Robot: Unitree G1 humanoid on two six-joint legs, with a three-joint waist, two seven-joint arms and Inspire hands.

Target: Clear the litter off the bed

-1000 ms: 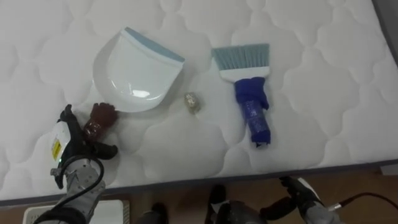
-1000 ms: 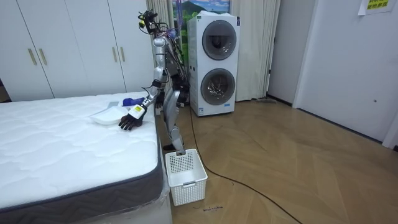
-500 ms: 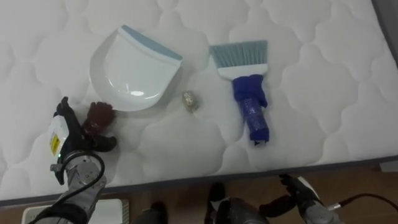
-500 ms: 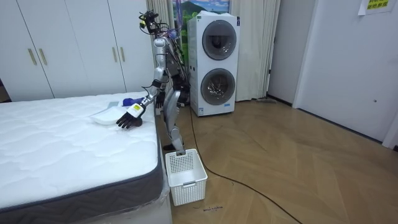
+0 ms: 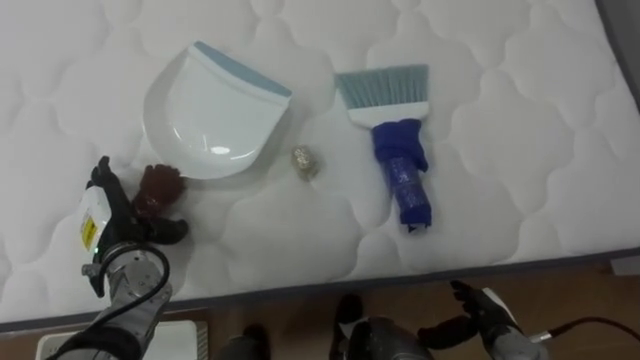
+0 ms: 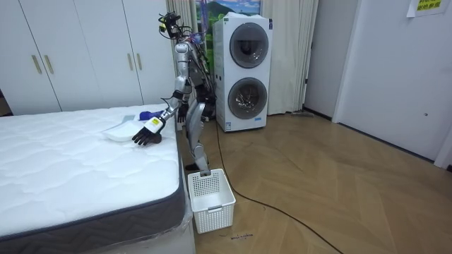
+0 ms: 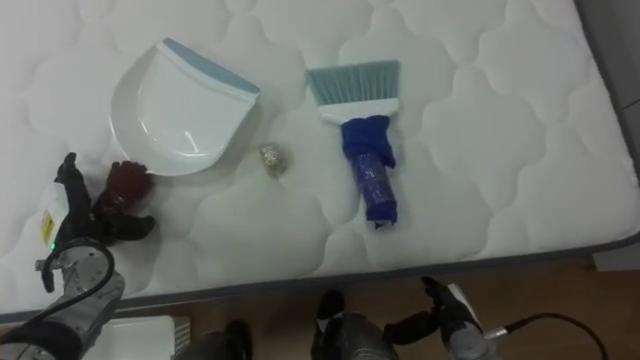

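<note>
While the left robot hand (image 5: 112, 222) rests open beside the dustpan handle (image 5: 158, 188), a square, full wrap before lifting is advised.

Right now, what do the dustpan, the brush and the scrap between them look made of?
Dustpan: glossy white plastic, judging by its highlight; blue-grey lip, perhaps rubber. Brush: teal synthetic-looking bristles, white plastic head, handle wrapped in crinkled blue material, maybe tape. Scrap: crumpled, yellowish, possibly paper or foil.

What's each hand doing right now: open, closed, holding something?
Left hand: open, fingers spread beside the dustpan's dark handle.
Right hand: open, holding nothing, below the mattress edge.
</note>
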